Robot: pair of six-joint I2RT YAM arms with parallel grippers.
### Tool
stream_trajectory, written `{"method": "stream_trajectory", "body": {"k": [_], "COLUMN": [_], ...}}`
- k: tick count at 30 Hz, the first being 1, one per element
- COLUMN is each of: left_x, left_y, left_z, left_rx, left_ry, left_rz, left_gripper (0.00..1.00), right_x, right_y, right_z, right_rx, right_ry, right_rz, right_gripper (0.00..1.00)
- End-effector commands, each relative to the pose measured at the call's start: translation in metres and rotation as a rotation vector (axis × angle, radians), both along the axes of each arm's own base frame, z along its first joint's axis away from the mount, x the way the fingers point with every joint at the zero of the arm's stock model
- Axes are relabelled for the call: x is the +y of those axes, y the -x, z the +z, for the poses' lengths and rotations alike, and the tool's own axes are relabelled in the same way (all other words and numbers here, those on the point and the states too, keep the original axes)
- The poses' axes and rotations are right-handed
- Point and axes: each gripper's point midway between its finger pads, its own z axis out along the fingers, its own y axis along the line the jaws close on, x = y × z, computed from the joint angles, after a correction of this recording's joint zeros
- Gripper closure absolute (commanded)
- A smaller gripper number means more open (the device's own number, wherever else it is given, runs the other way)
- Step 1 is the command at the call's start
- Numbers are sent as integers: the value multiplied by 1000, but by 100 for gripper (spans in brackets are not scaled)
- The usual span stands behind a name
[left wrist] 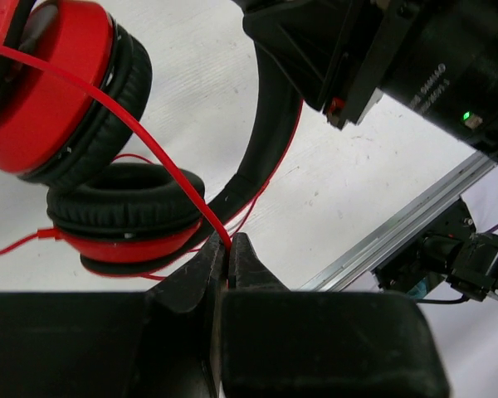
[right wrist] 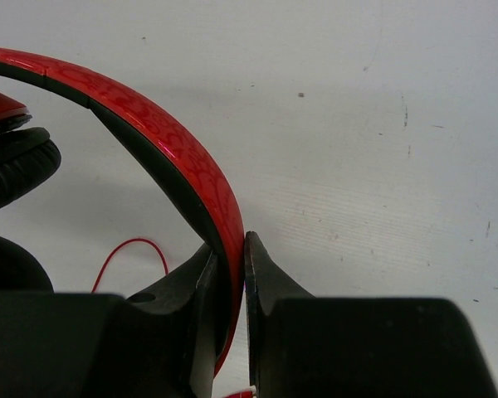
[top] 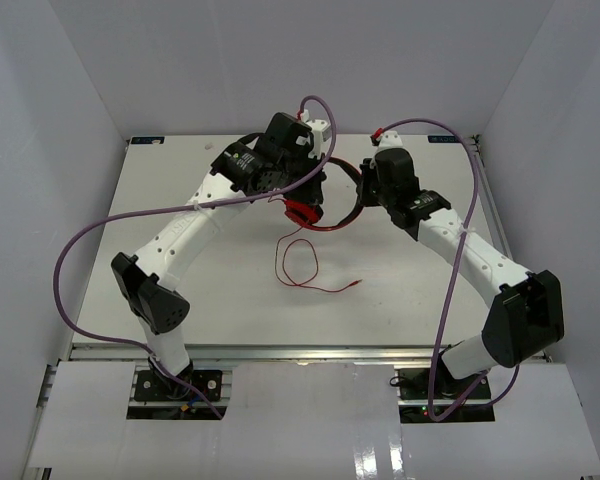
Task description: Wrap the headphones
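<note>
Left wrist view: the left gripper (left wrist: 228, 246) has its jaws nearly together, pinching the thin red cord (left wrist: 141, 133) at their tips in the lower middle of the frame. From the pinch the cord runs taut up and to the left, across the face of the upper ear cup (left wrist: 41, 91) in the upper left corner. The lower ear cup (left wrist: 124, 220), black pad uppermost, sits just left of the jaws, with slack cord looping beside and beneath it. The black-edged headband (left wrist: 266, 141) arcs from behind the tips to the top centre, where the dark body of the right arm (left wrist: 398, 50) fills the upper right. White table (left wrist: 357, 191) shows behind, and a metal rail (left wrist: 398, 228) crosses the lower right.

Right wrist view: the right gripper (right wrist: 232, 249) is closed on the headband, its two fingers clamping the red band edgewise at the lower middle. The band sweeps away to the upper left. A black ear pad (right wrist: 12, 166) shows at the left edge, and a small loop of cord shows against the table at lower left.

Top external view: the headphones (top: 310, 210) sit just above the centre of the frame, between the two grippers, which are a little way apart. Loose cord trails toward the lower centre of the frame. Purple cables (top: 80, 240) arch from both arms.
</note>
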Motion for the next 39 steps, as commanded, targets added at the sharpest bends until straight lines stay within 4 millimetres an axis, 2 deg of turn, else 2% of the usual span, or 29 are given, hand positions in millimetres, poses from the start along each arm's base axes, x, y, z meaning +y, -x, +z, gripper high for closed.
{"method": "stream_trajectory", "body": {"k": [1,4,9,13,16,20,27,32,36,37,39], "left_x": [-6,-7,-21,-38,-49,-51,-39,-39,-43,-45,-47], "left_y": [-19,-27,-34,-33,-24,-13,6,20,14,10,4], "left_z": [22,28,35,37,39,34,15,-3,0,4,9], "left_rx": [-45,-51,-38,1,55,93,129,140,107,92,71], "left_ry": [79,117,193,252,302,316,298,284,294,301,308], "left_rz": [47,75,80,44,-7,-39,-28,-30,-19,-14,-4], "left_gripper": [88,88,88,89,92,92,93,92,81,74,55], "right_x": [12,9,9,12,10,7,5,5,7,10,15], "right_y": [2,7,9,9,8,7,1,-7,-11,-9,-7], "right_z": [51,49,47,46,44,47,60,78,82,81,77], "right_rx": [-129,-134,-135,-137,-141,-158,-184,-177,-142,-129,-103], "right_ry": [-128,-123,-115,-106,-90,-81,-94,-175,-229,-243,-265], "right_rz": [17,19,19,26,19,6,-10,-2,18,32,45], "right_gripper": [92,92,92,92,92,92,92,92,92,92,92]}}
